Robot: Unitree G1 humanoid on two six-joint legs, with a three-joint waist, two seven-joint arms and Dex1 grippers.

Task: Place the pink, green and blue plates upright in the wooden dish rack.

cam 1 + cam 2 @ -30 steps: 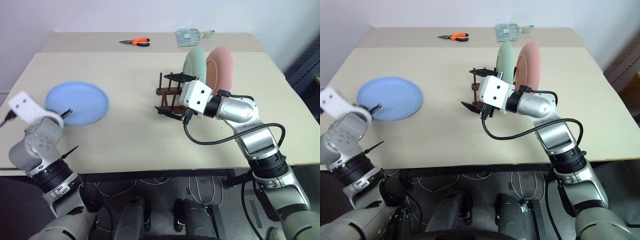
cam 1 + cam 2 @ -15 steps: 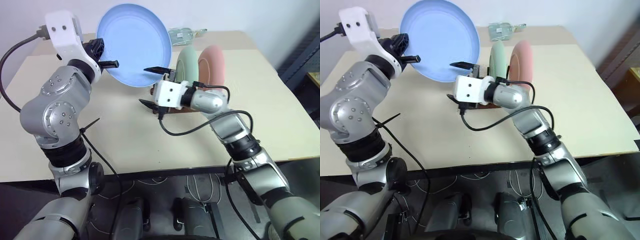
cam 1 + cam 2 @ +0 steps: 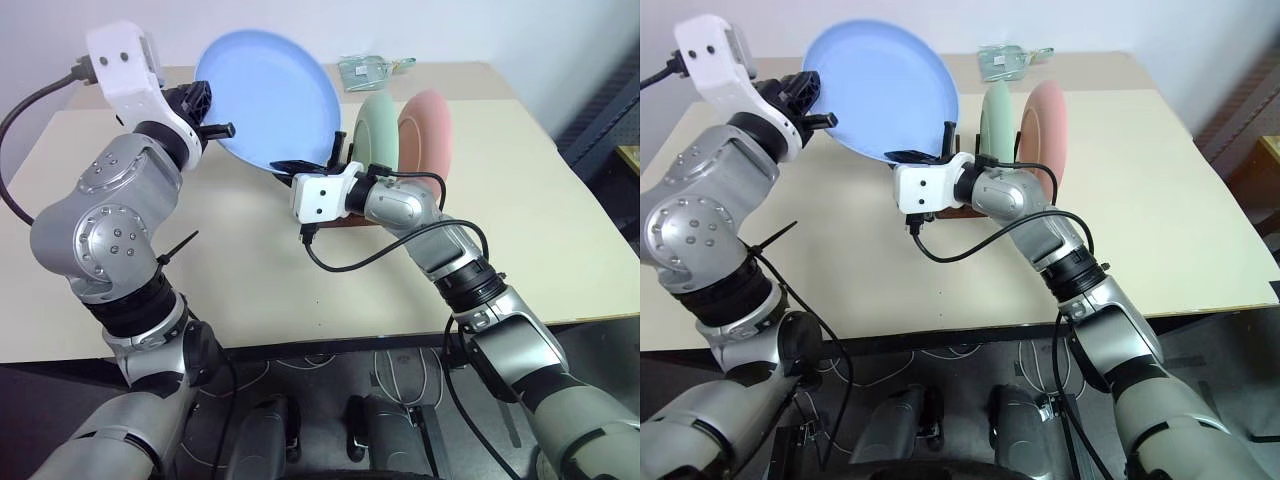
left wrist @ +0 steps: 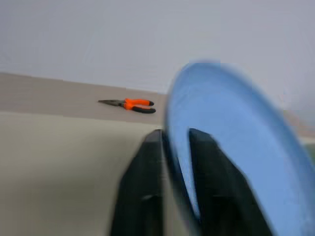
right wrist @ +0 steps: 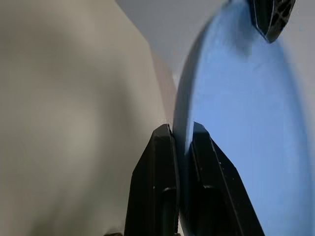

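Above the table [image 3: 250,260], the blue plate [image 3: 268,100] hangs in the air, tilted up on edge, with both grippers on its rim. The right gripper [image 3: 292,166] is clamped on its lower edge, one finger on each face. The left gripper [image 3: 212,118] straddles the rim on the far side, its fingers [image 4: 147,187] close against the plate. Just beside, the green plate [image 3: 378,130] and pink plate [image 3: 432,135] stand upright in the wooden rack [image 3: 945,150]. Orange pliers [image 4: 129,104] lie well apart, near the wall.
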